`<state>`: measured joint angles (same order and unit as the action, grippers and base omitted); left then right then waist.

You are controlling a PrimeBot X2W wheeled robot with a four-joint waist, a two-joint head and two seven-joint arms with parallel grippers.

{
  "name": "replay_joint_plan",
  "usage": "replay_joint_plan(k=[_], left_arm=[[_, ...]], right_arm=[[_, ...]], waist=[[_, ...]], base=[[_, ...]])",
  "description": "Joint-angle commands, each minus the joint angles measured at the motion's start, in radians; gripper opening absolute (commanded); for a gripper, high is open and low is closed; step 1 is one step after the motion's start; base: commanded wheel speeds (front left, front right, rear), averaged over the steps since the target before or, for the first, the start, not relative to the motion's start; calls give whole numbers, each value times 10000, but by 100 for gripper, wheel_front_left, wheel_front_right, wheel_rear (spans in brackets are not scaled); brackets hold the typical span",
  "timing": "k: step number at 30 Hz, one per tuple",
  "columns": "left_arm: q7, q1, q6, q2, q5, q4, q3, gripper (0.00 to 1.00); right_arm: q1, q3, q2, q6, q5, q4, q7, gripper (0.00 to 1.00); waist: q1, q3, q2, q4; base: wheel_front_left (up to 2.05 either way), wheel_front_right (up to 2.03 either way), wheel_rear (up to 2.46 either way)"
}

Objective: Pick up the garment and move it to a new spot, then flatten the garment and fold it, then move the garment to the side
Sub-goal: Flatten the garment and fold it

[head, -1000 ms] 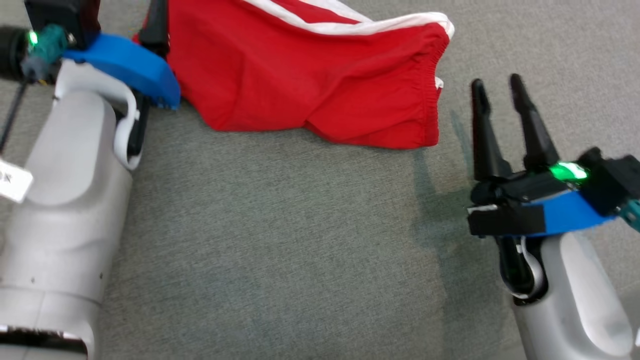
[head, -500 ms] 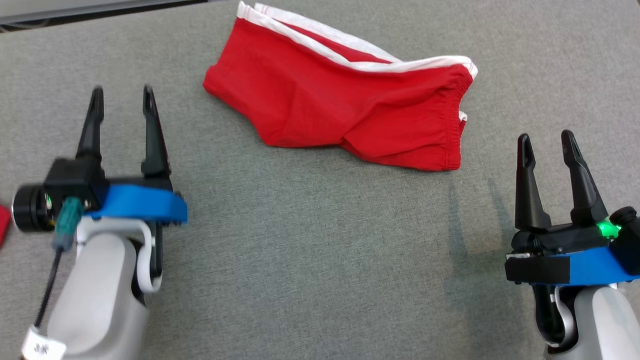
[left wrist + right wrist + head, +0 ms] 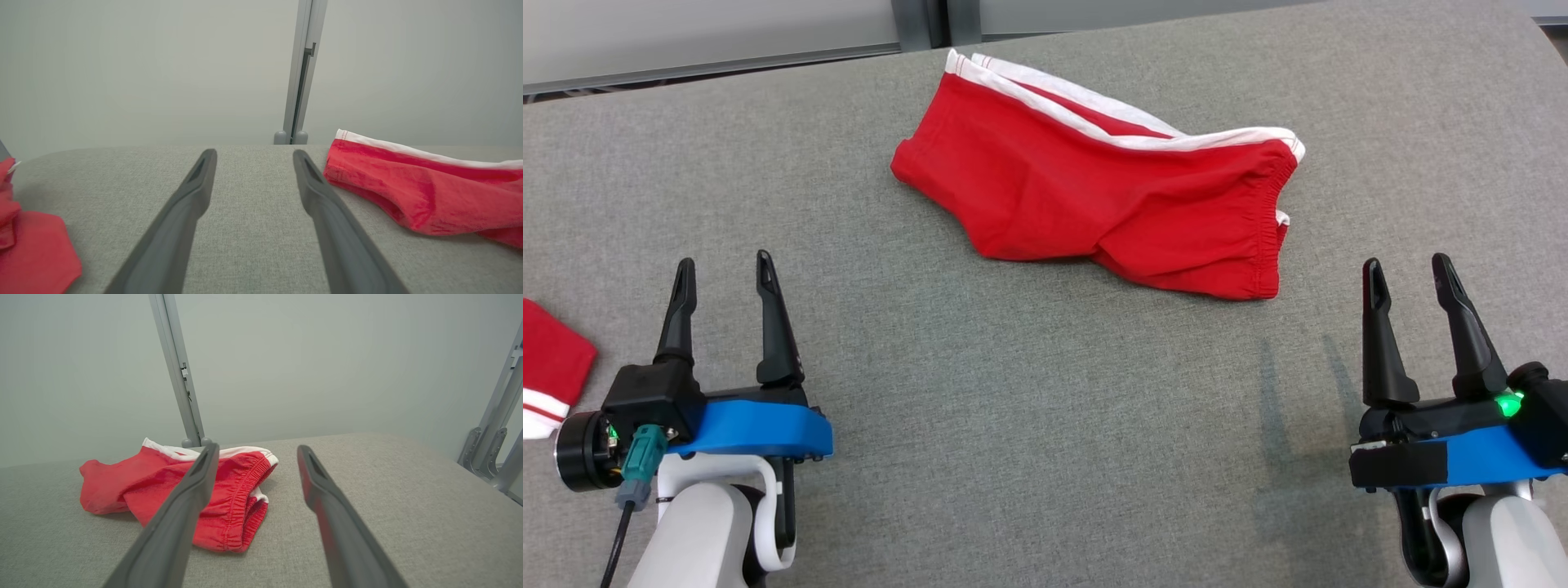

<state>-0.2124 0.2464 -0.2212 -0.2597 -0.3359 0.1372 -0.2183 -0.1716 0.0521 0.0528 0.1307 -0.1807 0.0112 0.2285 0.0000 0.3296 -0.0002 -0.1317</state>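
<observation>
The right claw (image 3: 1405,263) and left claw (image 3: 725,260) stand spread and empty; the red garment (image 3: 1094,196) lies far-centre on the table (image 3: 1013,425), long axis running far-left to near-right, its elastic waistband end nearer the right claw.

Grey fabric surface (image 3: 1029,457); red-white cloth (image 3: 551,363) at left edge; pale wall (image 3: 143,69).

Garment (image 3: 1094,196) is reading as soft matt red cloth with white trim, its waistband puckering in fine gathers. Desk (image 3: 1013,425) is showing grey woven cloth, matt and slightly coarse. Left tool (image 3: 725,261) and right tool (image 3: 1405,263): fingers (image 3: 179,228) are looking like smooth matt dark plastic. Blue mount (image 3: 756,429) is giving a faint plastic sheen. Post (image 3: 300,81) is appearing as satin grey metal.
</observation>
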Motion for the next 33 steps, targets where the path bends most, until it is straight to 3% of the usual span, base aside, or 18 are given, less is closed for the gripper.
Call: replay_joint_plan(k=[1, 14, 21, 24, 33], left_arm=[[39, -105, -65, -49, -39, -90, -10, 100], [600, 646, 76, -150, 43, -243, -315, 100], [1966, 2980, 1161, 135, -56, 860, -1257, 100], [2800, 4461, 1858, 397, -239, 2267, -1655, 100], [3884, 6536, 2864, 598, -380, 5592, -2167, 100]], right_arm=[[130, 31, 49, 1, 18, -35, -48, 100], [-116, 109, 42, 1, -47, -161, -150, 100], [-564, -40, 82, 1, -99, -209, -171, 100], [-836, -258, 85, 1, -165, -81, -136, 100], [-1164, -612, 46, 1, -465, 362, 44, 100]], waist=[[0, -6, 2, 3], [0, 306, 2, 43], [0, 1084, 2, 102], [0, 1454, 2, -41], [0, 1823, 2, -529]], base=[[0, 0, 0], [0, 0, 0], [0, 0, 0], [0, 0, 0], [0, 0, 0]])
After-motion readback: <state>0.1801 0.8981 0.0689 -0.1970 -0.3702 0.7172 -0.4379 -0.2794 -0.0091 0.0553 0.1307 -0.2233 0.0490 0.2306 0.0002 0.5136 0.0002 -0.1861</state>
